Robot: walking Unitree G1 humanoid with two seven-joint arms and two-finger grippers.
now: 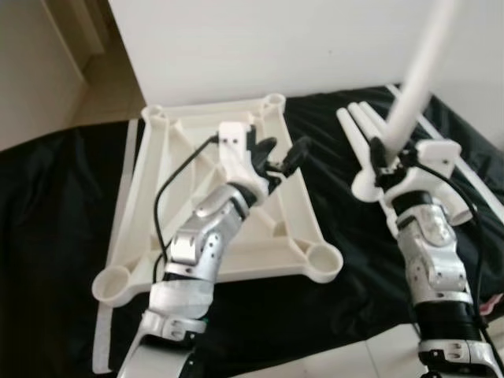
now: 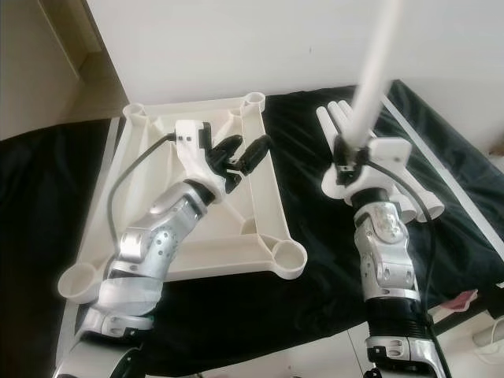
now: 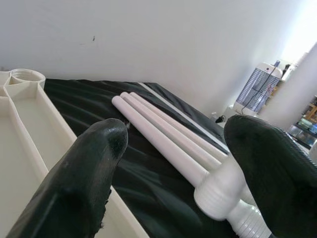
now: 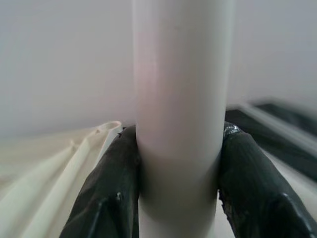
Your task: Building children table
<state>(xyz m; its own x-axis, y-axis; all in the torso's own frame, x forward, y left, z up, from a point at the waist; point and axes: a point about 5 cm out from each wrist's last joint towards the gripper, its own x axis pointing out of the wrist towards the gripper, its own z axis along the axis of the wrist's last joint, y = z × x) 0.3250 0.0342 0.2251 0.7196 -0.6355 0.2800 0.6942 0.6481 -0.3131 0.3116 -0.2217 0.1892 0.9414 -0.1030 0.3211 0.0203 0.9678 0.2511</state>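
On my left the upturned table top lies on the black sheet, its corner sockets facing up. My left tool hovers over its right edge, fingers spread wide and holding nothing. Further right, three spare legs lie side by side. My right tool is clamped around a white leg, held nearly upright; the near-right socket lies to its left and nearer me.
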